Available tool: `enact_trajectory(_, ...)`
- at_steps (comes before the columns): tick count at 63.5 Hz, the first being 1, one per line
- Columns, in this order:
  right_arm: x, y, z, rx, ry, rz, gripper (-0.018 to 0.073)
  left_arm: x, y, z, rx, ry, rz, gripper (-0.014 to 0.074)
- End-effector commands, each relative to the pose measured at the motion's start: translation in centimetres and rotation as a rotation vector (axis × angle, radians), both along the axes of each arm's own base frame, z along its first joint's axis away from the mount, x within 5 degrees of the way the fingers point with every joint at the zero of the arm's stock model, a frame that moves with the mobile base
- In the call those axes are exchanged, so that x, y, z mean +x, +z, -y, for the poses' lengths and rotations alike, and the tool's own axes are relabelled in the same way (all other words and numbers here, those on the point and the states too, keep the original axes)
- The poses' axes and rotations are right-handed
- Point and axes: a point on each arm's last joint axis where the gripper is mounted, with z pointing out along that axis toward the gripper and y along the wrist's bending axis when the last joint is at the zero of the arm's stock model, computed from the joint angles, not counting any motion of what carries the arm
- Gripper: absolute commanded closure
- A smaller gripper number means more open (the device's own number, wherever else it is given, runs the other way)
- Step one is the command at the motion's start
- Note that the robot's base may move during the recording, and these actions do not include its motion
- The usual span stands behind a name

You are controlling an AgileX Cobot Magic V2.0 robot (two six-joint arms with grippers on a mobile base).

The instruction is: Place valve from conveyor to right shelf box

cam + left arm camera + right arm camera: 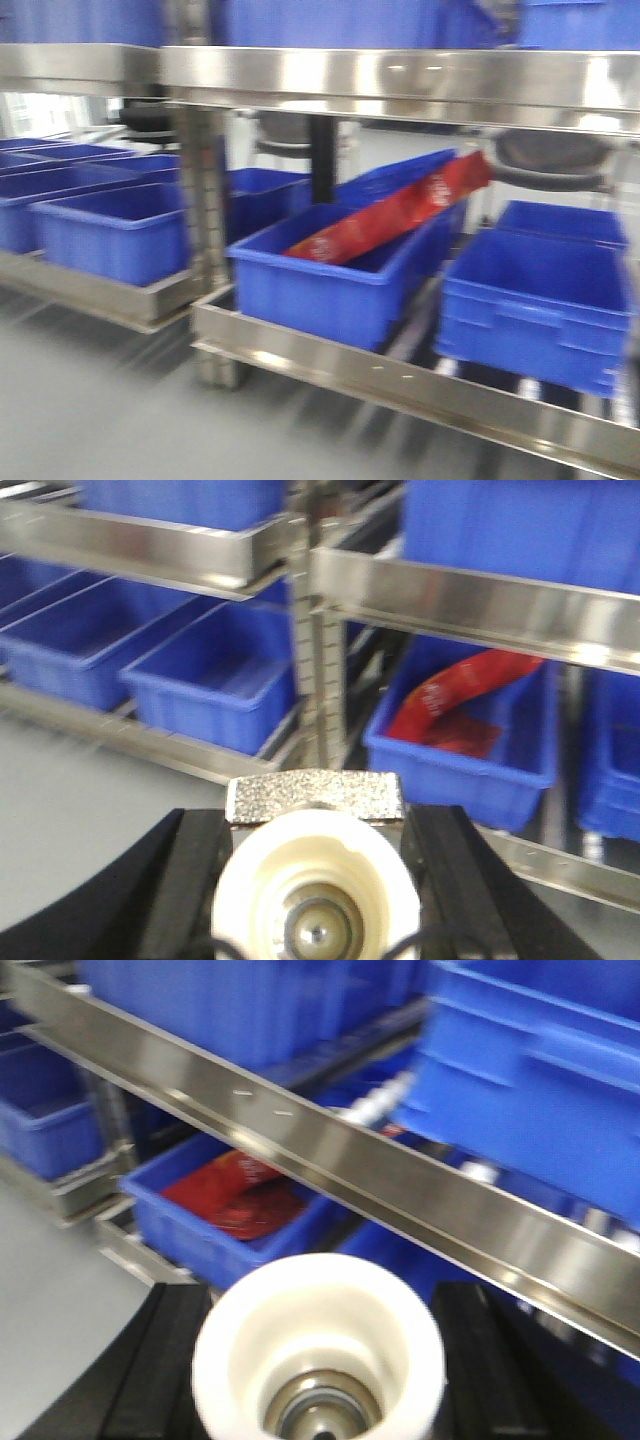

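In the left wrist view a valve (315, 875) fills the bottom centre, showing a cream plastic cap end-on and a silvery metal block above it. My left gripper (315, 890) is shut on it, with black fingers (175, 880) on either side. In the right wrist view a second valve (318, 1345) shows its white cap and a metal bore. My right gripper (318, 1365) is shut on that one between black fingers (480, 1360). Neither gripper appears in the front view. The conveyor is out of view. Blue shelf boxes (540, 300) sit ahead on the right shelf.
Steel shelving (400, 85) stands close ahead, with an upright post (205, 200) between two units. A blue box (335, 275) on the lower right shelf holds a red packet (400, 215). Several more blue boxes (110, 225) fill the left unit. Grey floor (90, 400) lies below.
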Motion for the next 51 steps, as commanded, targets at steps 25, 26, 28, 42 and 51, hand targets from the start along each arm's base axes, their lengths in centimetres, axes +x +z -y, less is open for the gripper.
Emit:
enact_trajectory(25, -0.31, 1.35, 0.23, 0.007, -0.011, 0.100, 0.0713, -0.38, 1.14, 0.24, -0.010, -0.005, 0.079, 0.0708)
enact_trajectory(26, -0.31, 1.35, 0.23, 0.007, -0.011, 0.100, 0.0713, -0.38, 1.14, 0.24, -0.010, -0.005, 0.079, 0.0708)
enact_trajectory(28, -0.31, 1.35, 0.23, 0.007, -0.011, 0.100, 0.0713, -0.38, 1.14, 0.24, -0.010, -0.005, 0.079, 0.0708)
enact_trajectory(42, -0.31, 1.35, 0.23, 0.007, -0.011, 0.100, 0.0713, -0.38, 1.14, 0.24, -0.010, -0.005, 0.079, 0.0708)
enact_trajectory(51, -0.31, 1.35, 0.23, 0.007, -0.011, 0.100, 0.0713, -0.38, 1.14, 0.24, -0.010, -0.005, 0.079, 0.0708)
